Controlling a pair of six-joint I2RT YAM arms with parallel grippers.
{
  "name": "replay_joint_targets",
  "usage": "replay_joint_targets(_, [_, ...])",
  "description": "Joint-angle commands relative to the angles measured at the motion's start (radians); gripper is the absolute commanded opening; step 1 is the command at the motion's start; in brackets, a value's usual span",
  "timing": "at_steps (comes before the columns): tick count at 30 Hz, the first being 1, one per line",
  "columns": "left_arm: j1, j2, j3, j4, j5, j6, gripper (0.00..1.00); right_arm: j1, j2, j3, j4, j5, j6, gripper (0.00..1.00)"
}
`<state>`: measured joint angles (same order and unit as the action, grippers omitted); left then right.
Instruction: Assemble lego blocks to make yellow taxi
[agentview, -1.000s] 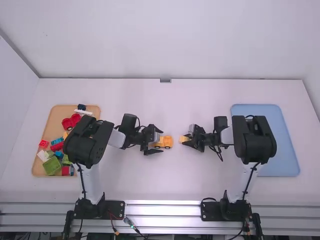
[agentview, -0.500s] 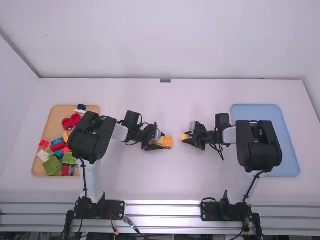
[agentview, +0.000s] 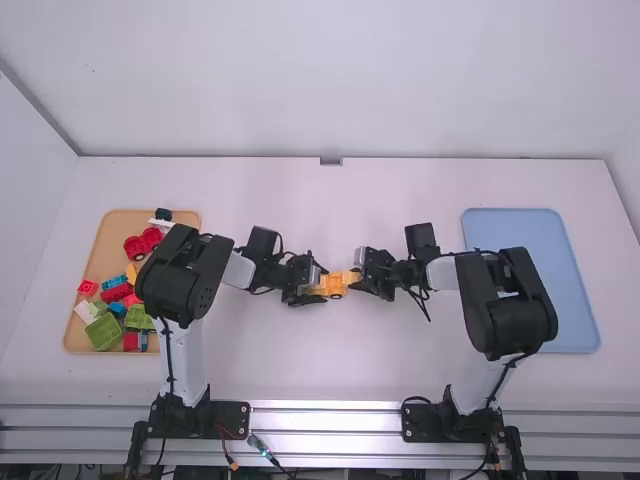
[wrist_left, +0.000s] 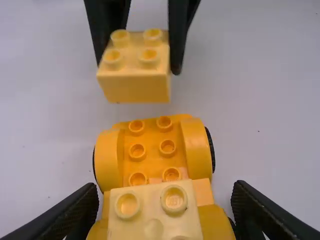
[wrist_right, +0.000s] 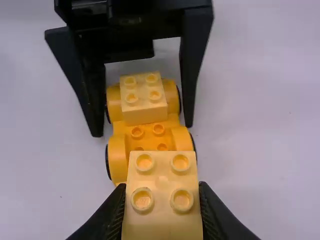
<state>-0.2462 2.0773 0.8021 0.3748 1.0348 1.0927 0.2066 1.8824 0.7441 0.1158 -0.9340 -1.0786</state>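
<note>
White worktop carried the orange-yellow wheeled chassis, with one pale-yellow four-stud brick seated at one end. Left gripper stood spread around that end, closing. Right gripper grasped a second four-stud brick near the opposite end. Step in hand, presumably: second-brick placement. Next move required stud alignment, then level downward pressure.
</note>
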Motion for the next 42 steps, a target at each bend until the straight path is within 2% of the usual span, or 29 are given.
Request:
replay_joint_targets(1, [0.003, 0.018, -0.006, -0.003, 0.008, -0.003, 0.70, 0.019, -0.025, -0.004, 0.007, 0.019, 0.010, 0.27])
replay_joint_targets(6, [-0.003, 0.048, 0.008, -0.002, -0.003, -0.003, 0.71, 0.051, -0.025, -0.004, 0.024, 0.037, 0.006, 0.26])
replay_joint_targets(8, [-0.002, 0.058, 0.009, 0.004, 0.000, -0.003, 0.69, 0.064, -0.025, -0.004, 0.028, 0.069, 0.005, 0.23])
replay_joint_targets(11, [-0.004, 0.060, 0.009, 0.009, -0.004, -0.003, 0.53, 0.083, -0.024, -0.004, 0.033, 0.074, 0.006, 0.23])
replay_joint_targets(15, [0.001, 0.060, 0.009, 0.011, -0.004, -0.003, 0.46, 0.100, -0.024, -0.004, 0.037, 0.072, 0.005, 0.22])
replay_joint_targets(30, [-0.003, 0.060, 0.009, 0.012, 0.032, -0.003, 0.45, 0.136, -0.024, -0.004, 0.041, 0.068, -0.021, 0.21])
replay_joint_targets(42, [-0.008, 0.060, 0.009, 0.007, 0.026, -0.003, 0.46, 0.135, -0.024, -0.004, 0.041, 0.068, -0.021, 0.22])
